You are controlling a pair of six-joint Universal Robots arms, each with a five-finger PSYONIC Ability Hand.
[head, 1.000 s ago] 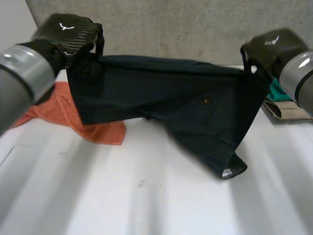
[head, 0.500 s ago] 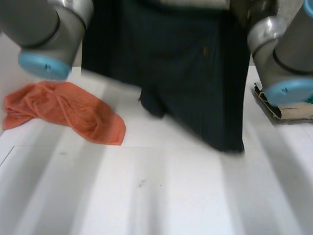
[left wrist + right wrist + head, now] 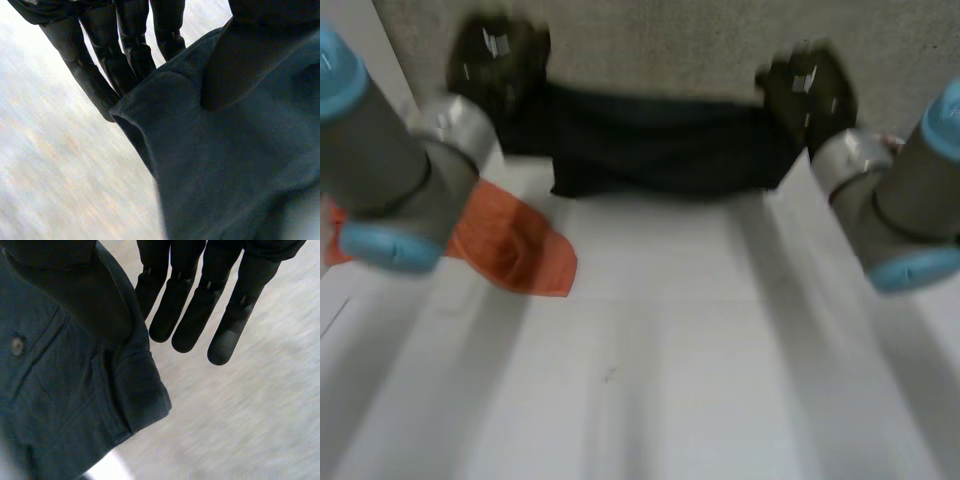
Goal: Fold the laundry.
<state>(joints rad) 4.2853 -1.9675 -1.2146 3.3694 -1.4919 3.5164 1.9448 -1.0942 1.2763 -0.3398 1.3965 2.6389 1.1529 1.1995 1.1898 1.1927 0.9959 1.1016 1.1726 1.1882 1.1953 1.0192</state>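
Observation:
A dark navy garment [image 3: 660,150] is stretched between my two hands at the far side of the white table [image 3: 650,380]. My left hand [image 3: 498,62] holds its left corner and my right hand [image 3: 808,88] holds its right corner. In the left wrist view the thumb [image 3: 250,60] presses the garment [image 3: 225,165] against straight fingers [image 3: 125,50]. In the right wrist view the thumb [image 3: 85,300] pins the garment's hemmed corner [image 3: 135,400] beside the straight fingers [image 3: 200,310]. A small button [image 3: 18,345] shows on the cloth.
A crumpled orange cloth [image 3: 515,245] lies on the table at the left, partly behind my left arm [image 3: 390,190]. A grey wall [image 3: 650,50] rises just behind the table's far edge. My right arm [image 3: 905,210] reaches over the right side.
Both hands have swung the dark garment away from me. It hung near the camera before and now spans low along the far side of the table.

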